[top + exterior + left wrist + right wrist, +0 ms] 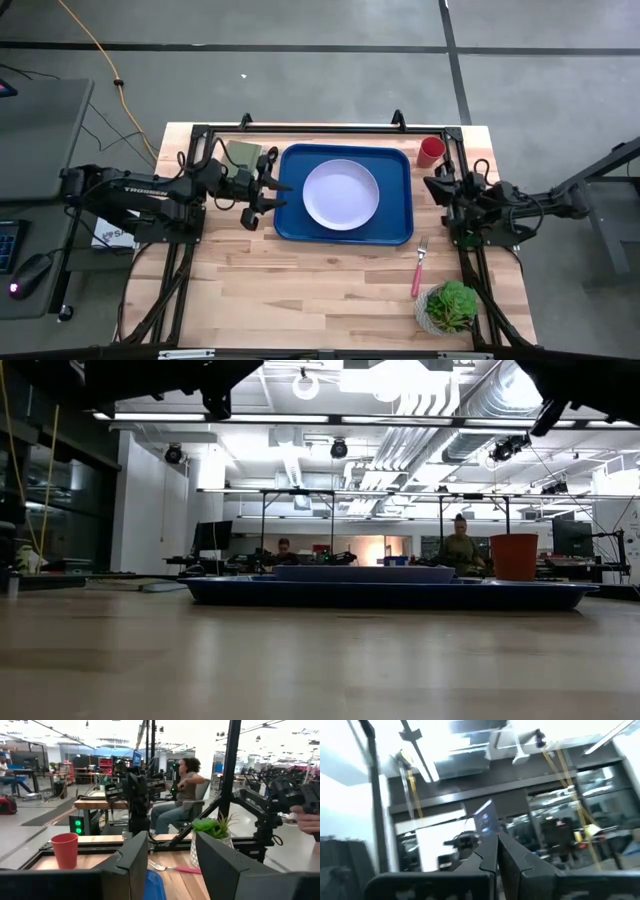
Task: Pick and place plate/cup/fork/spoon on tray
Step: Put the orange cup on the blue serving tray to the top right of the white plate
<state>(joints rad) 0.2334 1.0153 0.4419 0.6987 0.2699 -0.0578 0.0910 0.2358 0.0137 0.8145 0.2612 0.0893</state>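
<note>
Plate (pixel 341 194) sits on tray (pixel 291 200). Left gripper (pixel 262 190) at tray's edge, fingers apart, empty; right gripper (pixel 437 190) closed, empty.

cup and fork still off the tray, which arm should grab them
Right. The cup and fork both lie past the tray's right edge, beside the right end effector. The left end effector is across the tray.

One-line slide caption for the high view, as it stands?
Plate sits on the blue tray; cup and fork remain on the table; open left gripper at tray's edge, right gripper shut.
</note>
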